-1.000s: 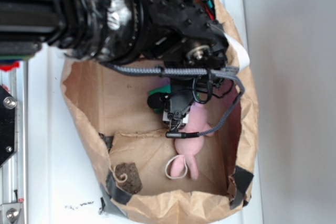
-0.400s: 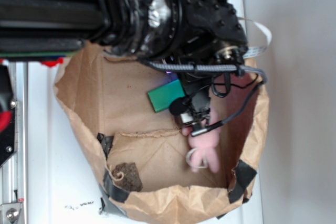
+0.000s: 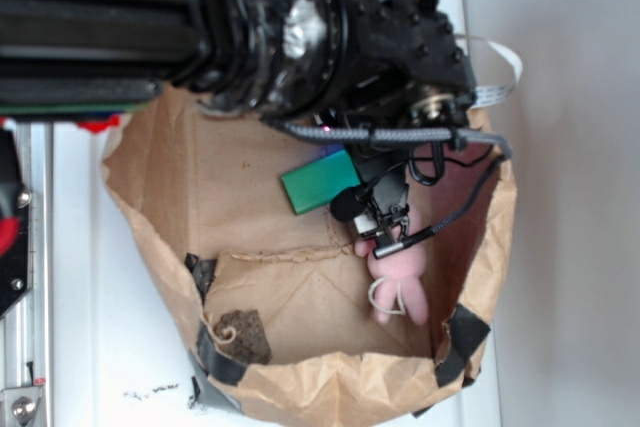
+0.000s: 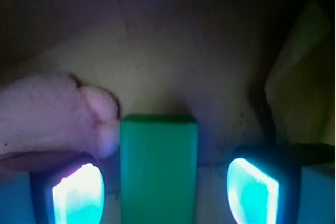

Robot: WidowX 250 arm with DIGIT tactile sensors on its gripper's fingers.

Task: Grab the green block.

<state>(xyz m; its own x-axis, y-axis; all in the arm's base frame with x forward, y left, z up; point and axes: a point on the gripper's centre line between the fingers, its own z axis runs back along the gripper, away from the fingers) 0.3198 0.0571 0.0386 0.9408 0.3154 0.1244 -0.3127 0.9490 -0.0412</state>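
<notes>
Clearly the claw [image 4: 165,192] is spread around the block [image 4: 159,169], which lies on the bag [image 3: 160,197] floor touching the plush [image 4: 52,111] on its left, so closing may pinch the plush too and spoil the grip.

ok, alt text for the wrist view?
A green block stands lengthwise between the open tool's two glowing fingertips, touching neither. A pink plush toy presses in from the left, against brown paper in dim light.
</notes>
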